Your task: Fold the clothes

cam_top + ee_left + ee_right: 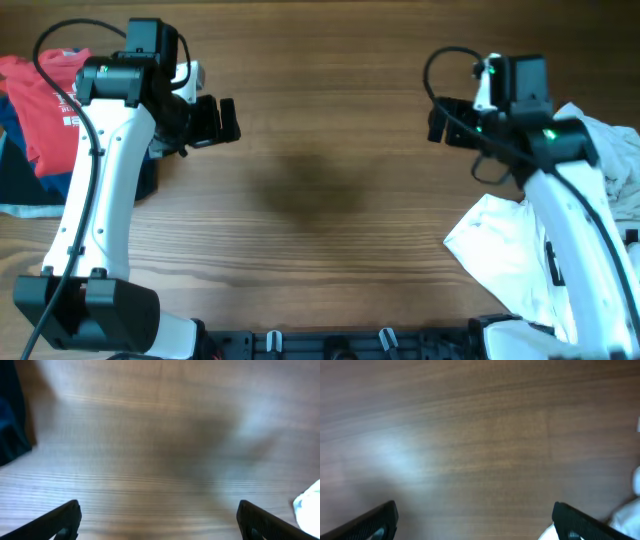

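Start: left hand [228, 120] and right hand [436, 120] hang spread wide, empty, over the desk [320, 200]; next move looks like grabbing a white shirt [500, 250] at its left edge.

Setting: robot lab or test station. Evidence: two white robot arms [95, 200] with exposed cabling, mounted along one edge of a wood-grain bench [320, 200]; clothes [40, 100] piled at both ends.

We see a red T-shirt [38, 95] with white print, folded, at far left in the overhead view. White shirts [500, 250] lie heaped, unfolded, at far right.
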Tool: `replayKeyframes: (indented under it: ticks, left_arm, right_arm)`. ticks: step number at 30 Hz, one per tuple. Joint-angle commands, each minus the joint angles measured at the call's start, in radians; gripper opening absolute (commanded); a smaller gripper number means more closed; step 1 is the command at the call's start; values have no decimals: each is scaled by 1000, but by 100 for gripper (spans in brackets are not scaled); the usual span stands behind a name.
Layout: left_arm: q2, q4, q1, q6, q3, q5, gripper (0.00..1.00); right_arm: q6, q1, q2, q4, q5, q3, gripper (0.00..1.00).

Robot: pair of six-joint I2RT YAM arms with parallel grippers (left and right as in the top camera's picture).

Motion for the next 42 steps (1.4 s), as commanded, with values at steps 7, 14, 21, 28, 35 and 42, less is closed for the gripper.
replayKeyframes:
  ticks: [7, 14, 21, 28, 35, 42]
  left_arm:
    - [-395, 216, -118, -61, -292, -89, 99]
    - [-823, 404, -172, -88, -603, -117, 100]
    - [-981, 412, -172, -88, -625, -116, 100]
    - [-988, 412, -172, -88, -625, -116, 100]
    - [-988, 412, -172, -88, -625, -116, 100]
    - [-988, 412, -172, -88, -625, -116, 100]
  right_arm:
    - [31, -2, -521, 4, 6, -253, 100]
    - [33, -2, -818, -40, -2, -355, 100]
    - [31, -2, -845, -117, -2, -356, 100]
    - [31, -2, -836, -116, -2, -356, 100]
    - [31, -2, -836, -117, -2, -356, 100]
    - [-25, -2, -864, -124, 10, -357, 100]
